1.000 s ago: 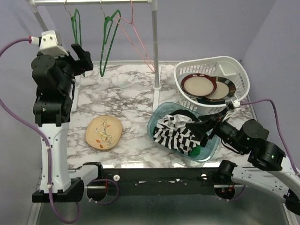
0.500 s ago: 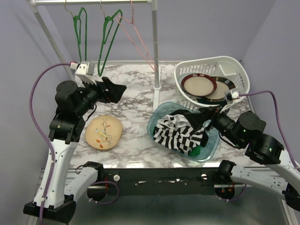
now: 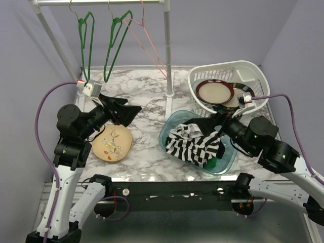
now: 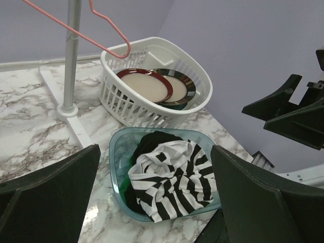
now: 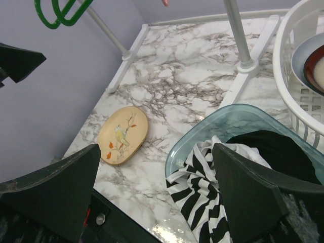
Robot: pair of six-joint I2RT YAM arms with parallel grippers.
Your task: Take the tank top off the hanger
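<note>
The tank top [image 3: 195, 147] is the black and white stripy cloth. It lies in a heap inside the clear blue tub [image 3: 174, 120], just under and in front of the right claw [image 5: 155, 152]. The right claw is wide apart with nothing in it. The left claw [image 3: 132, 105] is wide apart too, and empty. For that claw the tank top is well off to the side, across the worktop [image 3: 147, 96].

A green bit [image 3: 218, 163] peeks out from under the cloth. I cannot tell what it is. It may be a hanger that is stuck inside the top.

What could go wrong? If it is a hanger and a claw grabs only the cloth and pulls, the hanger could catch in a strap and come along. Then the whole heap lifts and nothing comes off. The tub looks light, so a hard pull could make it slide or tip.

The white basket [image 3: 255, 76] with plates [image 3: 214, 91] sits just behind the right claw. A big swing back could bump it.

The bird plate [image 3: 112, 143] lies right below the left claw, so a low reach could knock it.
</note>
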